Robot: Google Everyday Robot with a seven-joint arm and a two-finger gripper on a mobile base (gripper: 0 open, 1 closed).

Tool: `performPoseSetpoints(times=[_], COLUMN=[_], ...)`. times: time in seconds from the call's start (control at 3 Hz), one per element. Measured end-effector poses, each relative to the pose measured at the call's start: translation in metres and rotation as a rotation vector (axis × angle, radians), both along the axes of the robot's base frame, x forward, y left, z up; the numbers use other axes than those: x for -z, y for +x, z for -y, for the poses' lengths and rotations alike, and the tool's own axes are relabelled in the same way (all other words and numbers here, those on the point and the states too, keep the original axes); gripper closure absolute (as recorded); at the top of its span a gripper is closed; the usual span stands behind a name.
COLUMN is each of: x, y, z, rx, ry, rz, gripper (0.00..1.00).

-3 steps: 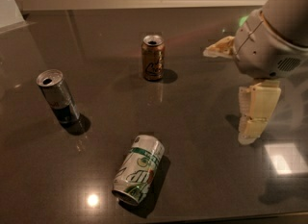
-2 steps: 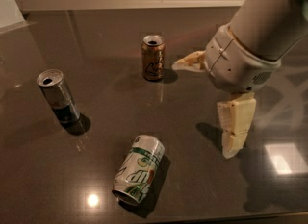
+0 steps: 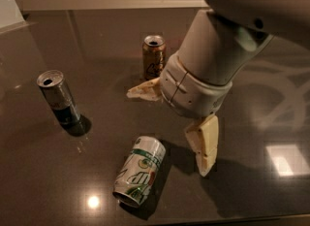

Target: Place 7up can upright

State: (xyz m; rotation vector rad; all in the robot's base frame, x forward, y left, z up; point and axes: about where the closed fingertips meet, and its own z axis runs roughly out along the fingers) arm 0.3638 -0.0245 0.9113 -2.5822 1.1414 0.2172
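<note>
The 7up can (image 3: 139, 170), silver-white with green lettering, lies on its side on the dark table (image 3: 58, 181) near the front edge. My gripper (image 3: 172, 125) is open, above the table just right of and behind the can. One cream finger (image 3: 204, 145) points down to the can's right; the other finger (image 3: 144, 90) sticks out to the left, behind the can. The gripper holds nothing and does not touch the can.
A brown-gold can (image 3: 154, 56) stands upright at the back, close behind the gripper. A slim silver-and-dark can (image 3: 58, 97) stands upright at the left. The arm's large white wrist (image 3: 213, 60) fills the upper right. Ceiling lights reflect on the glossy tabletop.
The gripper and arm have moved left and forward, from the right side of the table to just beside the lying 7up can. The cans have not moved.
</note>
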Motion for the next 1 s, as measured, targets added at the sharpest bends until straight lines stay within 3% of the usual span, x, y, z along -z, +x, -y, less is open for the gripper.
performPoseSetpoints(times=[0.33, 1.0], x=[0.014, 0.044], y=[-0.016, -0.04], z=[-0.022, -0.041], rx=[-0.143, -0.359], ry=[-0.031, -0.104], rz=[0.03, 0.093], gripper=[0.0, 0.0])
